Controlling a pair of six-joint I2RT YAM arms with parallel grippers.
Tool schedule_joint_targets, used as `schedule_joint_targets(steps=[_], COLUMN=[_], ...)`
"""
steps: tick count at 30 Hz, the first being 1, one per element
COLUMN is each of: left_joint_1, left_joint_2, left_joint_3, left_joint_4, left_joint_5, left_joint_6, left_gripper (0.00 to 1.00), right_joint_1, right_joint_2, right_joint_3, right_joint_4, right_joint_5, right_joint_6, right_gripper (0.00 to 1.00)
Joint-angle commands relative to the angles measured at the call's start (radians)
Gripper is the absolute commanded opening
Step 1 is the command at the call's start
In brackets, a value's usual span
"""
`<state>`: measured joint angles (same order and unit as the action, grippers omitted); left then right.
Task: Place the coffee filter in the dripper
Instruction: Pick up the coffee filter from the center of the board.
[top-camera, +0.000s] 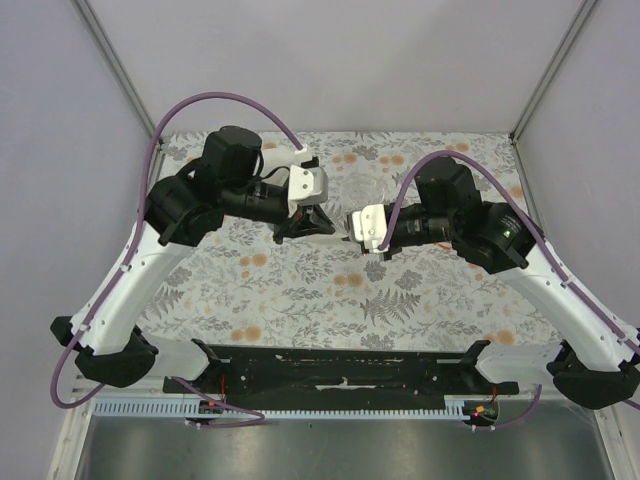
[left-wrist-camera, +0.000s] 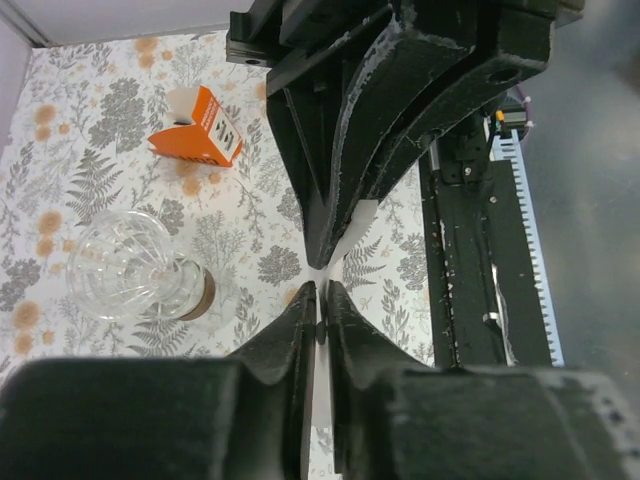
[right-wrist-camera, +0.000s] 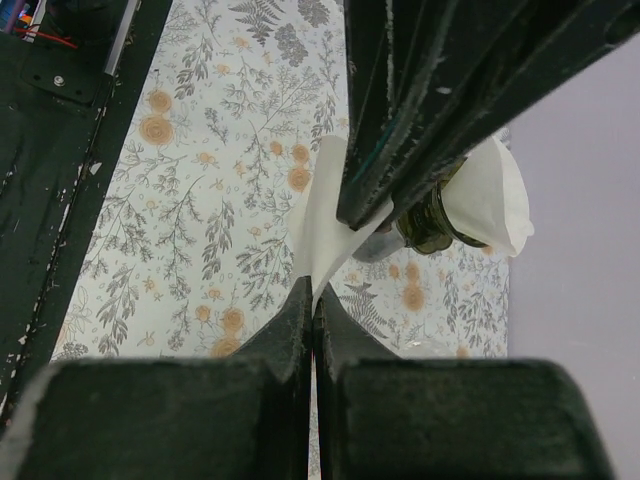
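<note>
Right gripper (right-wrist-camera: 315, 296) pinches white paper coffee filter (right-wrist-camera: 324, 200) | left gripper (left-wrist-camera: 318, 298) nearly closed on it, hold unclear | likely spreading it open

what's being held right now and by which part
The right pincer pinches the white paper coffee filter by one edge; the left pincer straddles it too, but whether it is clamped is unclear.

Right gripper (right-wrist-camera: 314, 298) clamped on filter (right-wrist-camera: 322, 205) at centre, left gripper's fingers (right-wrist-camera: 410, 120) meeting it from upper right, floral cloth (right-wrist-camera: 200, 200) behind.
</note>
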<state>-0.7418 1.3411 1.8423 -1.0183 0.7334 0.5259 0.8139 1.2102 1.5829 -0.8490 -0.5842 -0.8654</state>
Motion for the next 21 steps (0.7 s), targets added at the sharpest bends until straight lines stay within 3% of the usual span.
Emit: schedule_joint_targets(steps=[1, 17, 21], left_joint_1=[-0.007, -0.002, 0.005], left_joint_2=[-0.011, -0.100, -0.100], left_joint_3=[0.060, 0.086, 0.101], left_joint_4=[0.004, -0.092, -0.114], left_joint_5=[0.020, -0.092, -0.089], left_joint_6=[-0.035, 0.029, 0.037], left_gripper=[0.02, 0.02, 0.19], right_joint_1=[0.004, -0.002, -0.002], right_joint_2=[-0.015, -0.028, -0.017], right_joint_3=[0.020, 0.011, 0.031], right_joint_4=[0.008, 0.002, -0.016], right_joint_5=[0.000, 0.055, 0.032], right_joint_6=[-0.010, -0.026, -0.023], right_gripper=[0.00, 0.00, 0.00])
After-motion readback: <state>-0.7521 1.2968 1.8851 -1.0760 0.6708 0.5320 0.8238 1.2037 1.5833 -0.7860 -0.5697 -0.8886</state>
